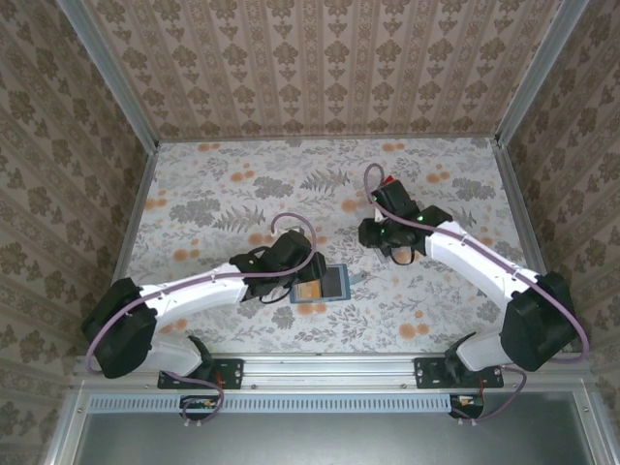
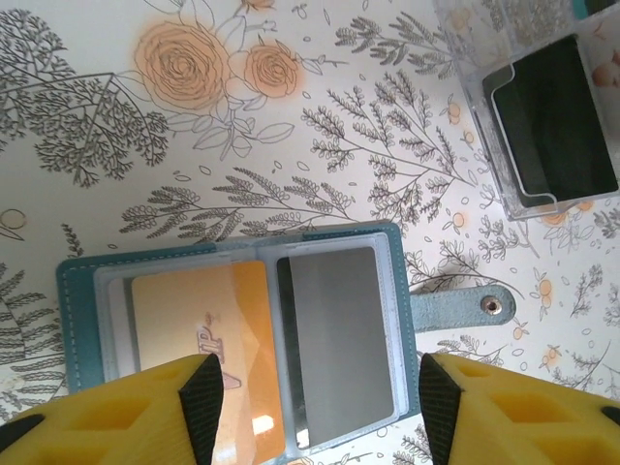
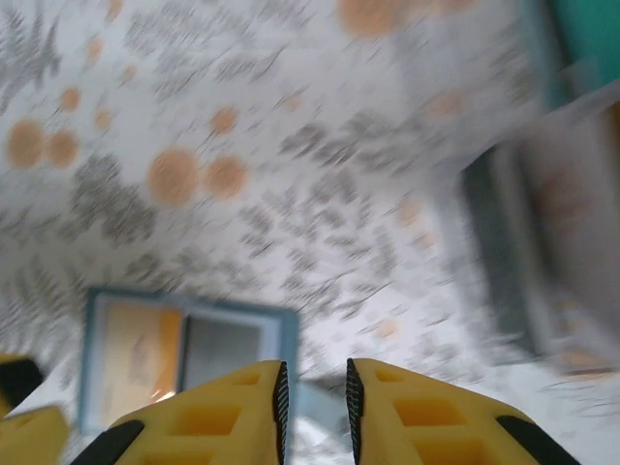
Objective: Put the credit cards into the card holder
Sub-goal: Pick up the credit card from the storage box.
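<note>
Hovering left pincer (image 2: 320, 386), jaws apart, above card holder (image 2: 79, 295), tan card (image 2: 184, 310) inside

On the floral tabletop (image 2: 97, 58): one card holder (image 2: 76, 320); one tan card (image 2: 194, 320); one dark card (image 2: 557, 121). One clear rack (image 2: 475, 145).

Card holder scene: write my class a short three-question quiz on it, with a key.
1. True or false: the card holder lies closed.
2. The card in its pocket is: A red, B orange, C white.
3. Fill in: the left tool hovers over the holder with its jaws ___.
Key: 1 false; 2 B; 3 open.
</note>
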